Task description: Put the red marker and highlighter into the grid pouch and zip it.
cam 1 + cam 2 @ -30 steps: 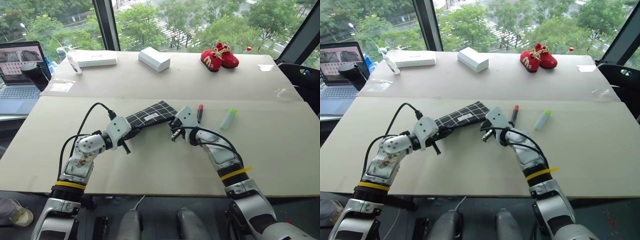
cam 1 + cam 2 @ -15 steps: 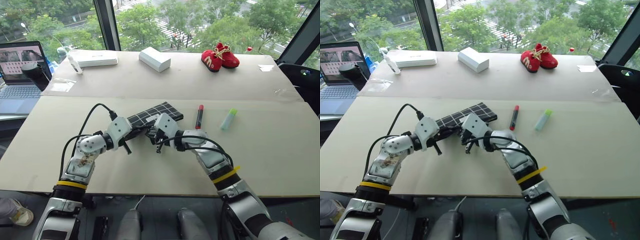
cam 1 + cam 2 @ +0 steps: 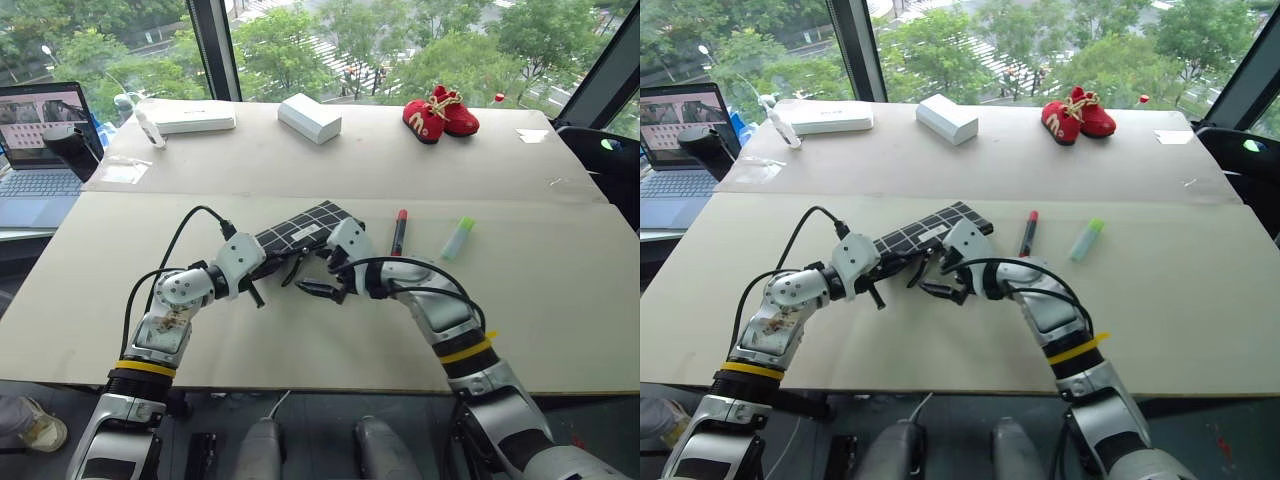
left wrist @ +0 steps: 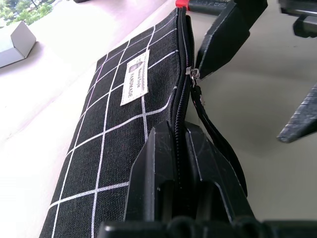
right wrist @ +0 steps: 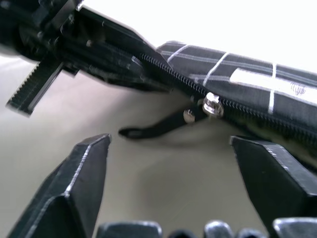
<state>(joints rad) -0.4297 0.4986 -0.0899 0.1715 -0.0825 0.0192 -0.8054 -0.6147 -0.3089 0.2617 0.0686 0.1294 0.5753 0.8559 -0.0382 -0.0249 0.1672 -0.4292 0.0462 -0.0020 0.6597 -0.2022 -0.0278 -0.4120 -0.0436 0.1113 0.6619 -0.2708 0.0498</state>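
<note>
Cream tabletop, wide, split by 1 seam across the middle. Black-and-white grid pouch lying near the middle of the front half, slanted, tipped up on its long edge with the zipper side toward the robot; white label on its face, zipper slider partway along the teeth with black pull cord trailing onto the table. Left gripper pinched tight on the near end of the pouch at the zipper edge, both fingers pressed together over the fabric. Right gripper just beside the pouch's front edge, its 2 fingers spread wide and empty, 1 fingertip close to the slider, pull cord lying between the fingers without touching them. Red marker flat on the table just right of the pouch's far end. Pale green highlighter further right, near the marker yet apart from it.
</note>
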